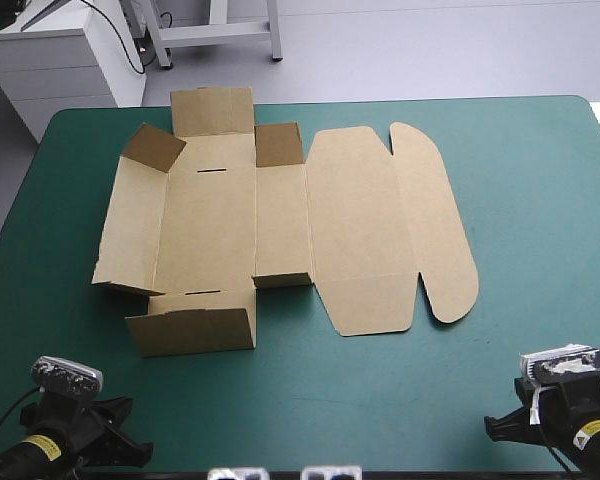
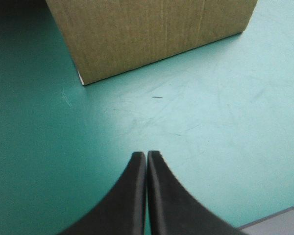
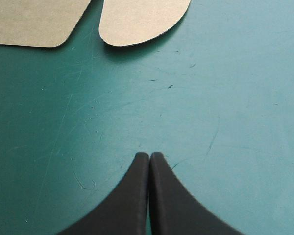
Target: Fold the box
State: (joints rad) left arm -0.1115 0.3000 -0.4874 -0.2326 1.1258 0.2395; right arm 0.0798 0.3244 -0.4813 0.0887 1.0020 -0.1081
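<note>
The brown box point(image 1: 280, 215) lies in the middle of the teal-green table, partly folded. Its left walls and near flap point(image 1: 192, 330) stand raised, while the lid and rounded flap point(image 1: 442, 225) lie flat to the right. My left gripper point(image 1: 130, 455) rests at the near left corner, shut and holding nothing. Ahead of it in the left wrist view point(image 2: 146, 155) stands the raised near flap point(image 2: 157, 34). My right gripper point(image 1: 495, 428) sits at the near right corner, also shut with nothing held. The right wrist view point(image 3: 150, 155) shows the rounded flap's end point(image 3: 142, 19) some way ahead.
Bare teal-green cover point(image 1: 380, 390) stretches between the box and both grippers along the near side. The table's near edge point(image 2: 279, 220) shows just beside my left gripper. A white cabinet point(image 1: 60, 60) stands beyond the far left corner.
</note>
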